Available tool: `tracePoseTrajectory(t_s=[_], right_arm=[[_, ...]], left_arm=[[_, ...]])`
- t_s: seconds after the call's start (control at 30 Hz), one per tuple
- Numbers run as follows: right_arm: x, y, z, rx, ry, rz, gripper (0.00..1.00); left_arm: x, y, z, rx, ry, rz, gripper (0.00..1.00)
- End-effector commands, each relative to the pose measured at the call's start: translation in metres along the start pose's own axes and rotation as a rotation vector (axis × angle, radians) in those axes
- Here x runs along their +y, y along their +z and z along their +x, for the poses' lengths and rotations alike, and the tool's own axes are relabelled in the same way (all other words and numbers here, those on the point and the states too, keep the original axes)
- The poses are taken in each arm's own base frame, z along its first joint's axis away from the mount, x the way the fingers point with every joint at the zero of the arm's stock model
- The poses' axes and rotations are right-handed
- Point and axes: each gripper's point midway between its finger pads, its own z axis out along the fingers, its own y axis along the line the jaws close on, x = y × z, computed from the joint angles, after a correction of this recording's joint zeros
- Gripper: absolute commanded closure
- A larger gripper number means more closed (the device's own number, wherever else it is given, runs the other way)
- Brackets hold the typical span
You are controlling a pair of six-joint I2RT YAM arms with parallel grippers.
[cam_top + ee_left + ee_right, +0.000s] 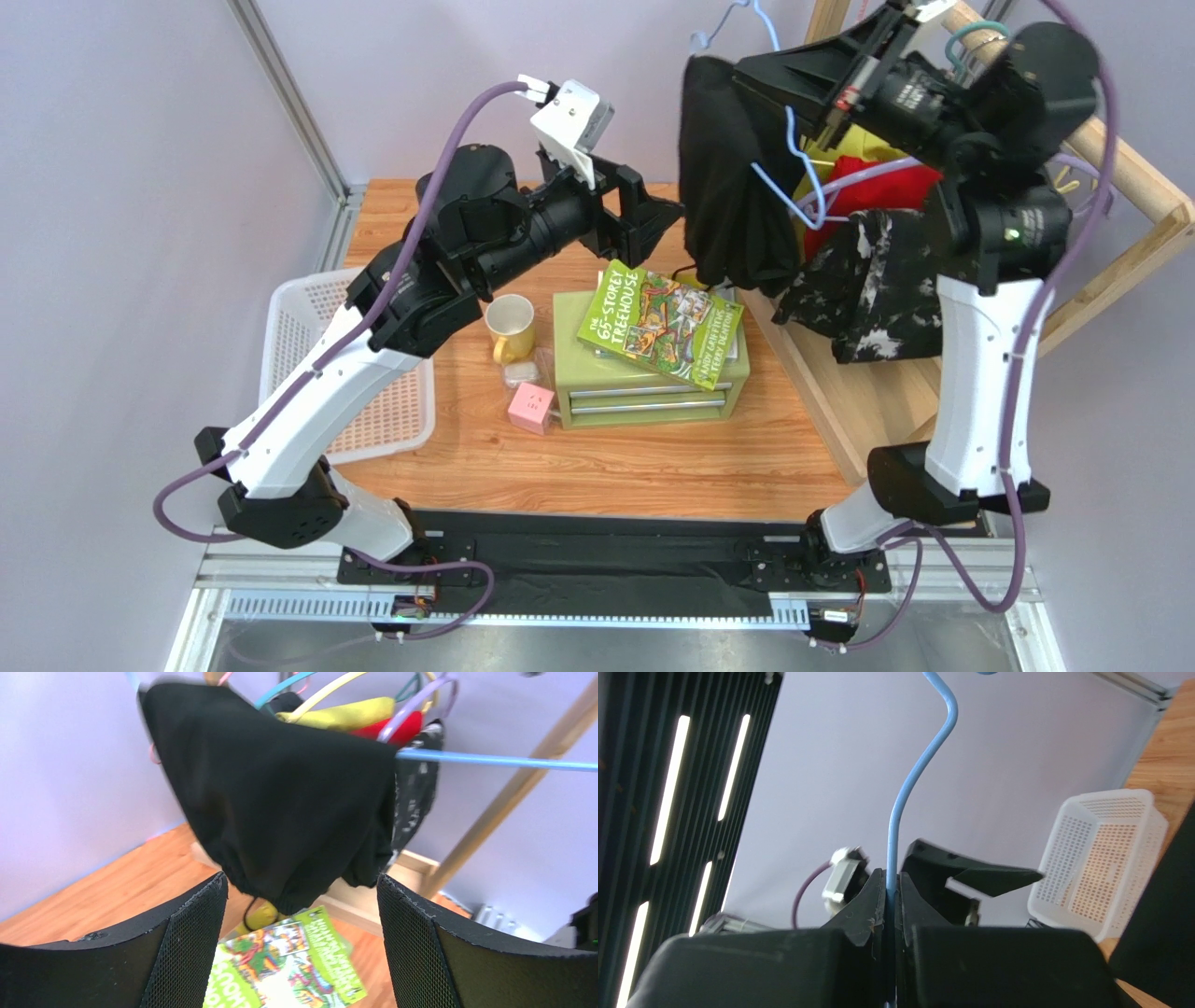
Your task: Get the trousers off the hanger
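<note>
Black trousers (730, 182) (281, 805) hang draped over a blue wire hanger (788, 189) (491, 761) (906, 798). My right gripper (758, 70) (892, 882) is shut on the hanger's neck just below the hook and holds it up above the table. My left gripper (659, 217) (302, 889) is open, just left of and below the trousers' bottom hem, with nothing between its fingers. Behind, yellow-green (870, 151) (344, 714), red (877, 189) (400, 728) and white-speckled black (870, 280) (414, 791) trousers hang on other hangers.
A wooden rack (1122, 210) stands at the right. Under the trousers a green book (659, 322) (281, 966) lies on a green drawer box (645, 392). A yellow mug (512, 329), a pink cube (530, 406) and a white basket (330, 378) (1102, 861) sit to the left.
</note>
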Motion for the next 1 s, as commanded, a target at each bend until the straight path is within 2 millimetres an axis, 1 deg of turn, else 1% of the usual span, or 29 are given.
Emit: tracePoseTrajectory(t_s=[0.0, 0.03, 0.07, 0.13, 0.17, 0.2, 0.23, 0.27, 0.3, 0.37, 0.4, 0.5, 0.6, 0.63, 0.67, 0.73, 0.8, 0.83, 0.9, 0.93, 0.97], right_arm=[[0.003, 0.009, -0.019, -0.141, -0.197, -0.023, 1.0], [0.002, 0.011, -0.019, -0.143, -0.213, -0.021, 1.0], [0.0, 0.014, -0.022, -0.164, -0.213, -0.016, 1.0], [0.014, 0.018, -0.015, -0.168, -0.233, -0.054, 1.0], [0.019, 0.019, -0.018, -0.201, -0.238, -0.059, 1.0], [0.033, 0.02, -0.012, -0.2, -0.247, -0.094, 1.0], [0.04, 0.021, -0.01, -0.205, -0.249, -0.115, 1.0], [0.044, 0.022, -0.011, -0.227, -0.237, -0.124, 1.0], [0.048, 0.025, -0.007, -0.221, -0.222, -0.139, 1.0], [0.052, 0.029, -0.006, -0.23, -0.197, -0.155, 1.0], [0.052, 0.032, -0.006, -0.228, -0.191, -0.158, 1.0], [0.058, 0.034, -0.001, -0.224, -0.184, -0.18, 1.0], [0.066, 0.03, 0.004, -0.235, -0.181, -0.194, 1.0], [0.074, 0.026, 0.006, -0.238, -0.182, -0.217, 1.0], [0.079, 0.023, 0.008, -0.235, -0.177, -0.23, 1.0], [0.091, 0.016, 0.011, -0.242, -0.177, -0.258, 1.0], [0.102, 0.01, 0.014, -0.243, -0.168, -0.291, 1.0], [0.105, 0.008, 0.015, -0.243, -0.166, -0.296, 1.0], [0.109, 0.0, 0.018, -0.246, -0.166, -0.3, 1.0], [0.11, -0.002, 0.019, -0.247, -0.167, -0.301, 1.0], [0.117, -0.012, 0.022, -0.258, -0.172, -0.313, 1.0]], left_arm=[[0.015, -0.034, -0.031, -0.113, 0.107, -0.07, 0.15], [0.015, -0.034, -0.021, -0.093, 0.117, -0.062, 0.15], [0.013, -0.045, -0.027, -0.113, 0.117, -0.049, 0.15], [0.01, -0.051, -0.021, -0.097, 0.114, -0.026, 0.14], [0.008, -0.057, -0.024, -0.102, 0.114, -0.016, 0.14], [0.006, -0.059, -0.02, -0.086, 0.116, 0.001, 0.13], [0.005, -0.061, -0.02, -0.084, 0.12, 0.004, 0.13], [0.006, -0.065, -0.022, -0.085, 0.122, 0.002, 0.13], [0.006, -0.067, -0.025, -0.092, 0.13, 0.002, 0.12], [0.006, -0.065, -0.026, -0.081, 0.15, 0.001, 0.11], [0.006, -0.067, -0.036, -0.102, 0.168, 0.0, 0.11], [0.007, -0.057, -0.042, -0.119, 0.222, -0.006, 0.11], [0.009, -0.043, -0.044, -0.138, 0.238, -0.022, 0.11], [0.009, -0.038, -0.042, -0.137, 0.238, -0.022, 0.11], [0.006, -0.035, -0.046, -0.161, 0.233, -0.005, 0.11], [0.0, -0.023, -0.039, -0.154, 0.229, 0.027, 0.11], [-0.005, -0.017, -0.041, -0.17, 0.21, 0.048, 0.11], [-0.004, -0.011, -0.038, -0.164, 0.202, 0.042, 0.11], [-0.005, -0.009, -0.042, -0.177, 0.199, 0.04, 0.11], [-0.006, -0.003, -0.04, -0.173, 0.199, 0.041, 0.11], [-0.012, -0.002, -0.044, -0.185, 0.171, 0.066, 0.11]])
